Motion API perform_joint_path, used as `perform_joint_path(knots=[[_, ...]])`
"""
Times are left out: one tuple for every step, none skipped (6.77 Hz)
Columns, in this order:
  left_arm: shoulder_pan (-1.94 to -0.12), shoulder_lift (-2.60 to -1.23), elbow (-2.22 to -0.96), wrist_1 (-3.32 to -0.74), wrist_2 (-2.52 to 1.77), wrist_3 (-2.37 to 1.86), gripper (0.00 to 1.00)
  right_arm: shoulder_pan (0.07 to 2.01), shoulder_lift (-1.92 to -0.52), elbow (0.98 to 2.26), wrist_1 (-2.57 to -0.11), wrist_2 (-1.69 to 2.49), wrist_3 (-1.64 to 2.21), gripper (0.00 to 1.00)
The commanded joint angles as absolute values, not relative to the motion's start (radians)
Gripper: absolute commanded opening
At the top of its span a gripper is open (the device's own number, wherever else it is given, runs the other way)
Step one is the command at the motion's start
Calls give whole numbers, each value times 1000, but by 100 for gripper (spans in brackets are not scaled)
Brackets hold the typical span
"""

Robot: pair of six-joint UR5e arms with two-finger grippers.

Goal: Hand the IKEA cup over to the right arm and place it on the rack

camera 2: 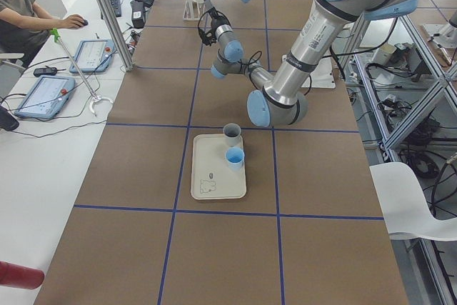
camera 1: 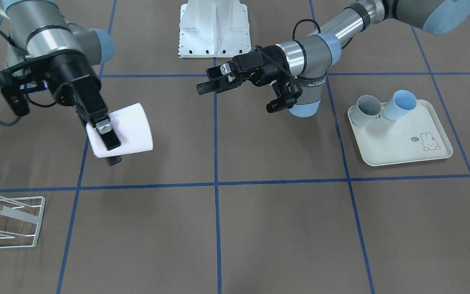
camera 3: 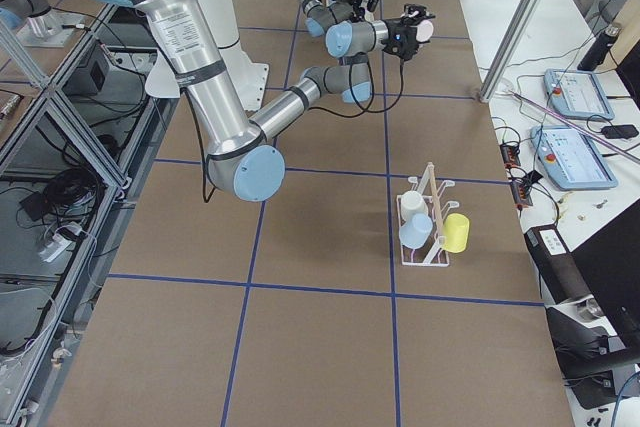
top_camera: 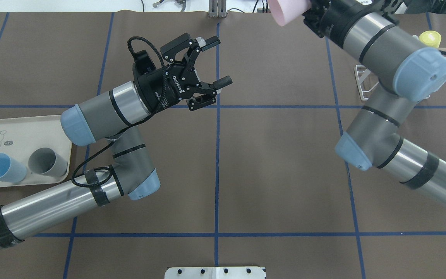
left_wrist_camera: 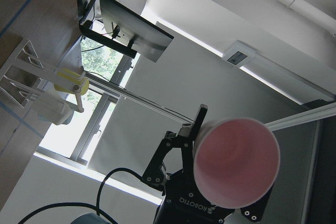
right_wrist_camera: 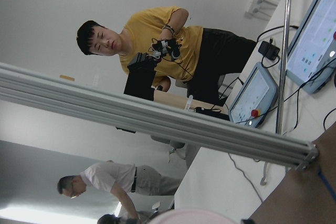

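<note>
Judging by where the cup is, the hand-over is done and only the placing on the rack is left.

Nearest the robot, on its left, one cream tray (top_camera: 33, 131) holds two cups standing upright, a blue cup (top_camera: 4, 168) and a grey cup (top_camera: 47, 162), just beside each other.

Farther out, near the table's middle line, the left gripper (top_camera: 217, 60) hangs above the table with its fingers spread wide and nothing between them. It points toward the robot's right and is well apart from the pink cup.

Farther still, on the robot's right, the right gripper (camera 1: 113, 152) has its fingers closed across the wall of the one pink cup (camera 1: 131, 128). One finger is over the wall and one under it. The cup is carried tilted on its side, in the air above the table and clear of it.

Farthest, at the far right of the table, stands the one white wire rack (camera 3: 431, 192), well apart from the carried cup. The right-side view shows three cups on it: a white cup (camera 3: 412, 205), a light-blue cup (camera 3: 415, 233) and a yellow cup (camera 3: 456, 233). The pink cup would be the fourth.

In all there are two arms, two grippers, one tray, one rack and six cups.
</note>
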State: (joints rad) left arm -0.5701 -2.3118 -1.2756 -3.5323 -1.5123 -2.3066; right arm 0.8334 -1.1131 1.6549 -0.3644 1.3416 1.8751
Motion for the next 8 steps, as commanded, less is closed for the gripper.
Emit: perform_joint_path(knots=[[-580,-2313,-1281,-3432,-1517,-2159,100,948,-1141,1614,-530,1390,1638,0],[-584,-2312,-1281,-3410,-1520,-2123,100,994,-1143,1618,-631,1382,1582,0],[-592,-2309,-1282,-3390,-1519,-2074,100,1038,-1161,1615,-673,1367,1503,0],[-594,-2307,-1282,-3361,-1519,-2003,100,1076,-1181,1614,-716,1358,1386,0],[-595,-2307,-1282,-3349,-1519,-1997,100,1100,-1186,1612,-794,1320,1305,0],[-594,-2306,-1282,-3349,-1519,-1996,100,1103,-1186,1579,-842,1243,1176,0],[-594,-2304,-1281,-3347,-1519,-1996,100,1101,-1186,1522,-836,1203,1128,0],[-594,-2304,-1284,-3321,-1519,-1996,100,1101,-1186,1472,-828,1172,1124,0]])
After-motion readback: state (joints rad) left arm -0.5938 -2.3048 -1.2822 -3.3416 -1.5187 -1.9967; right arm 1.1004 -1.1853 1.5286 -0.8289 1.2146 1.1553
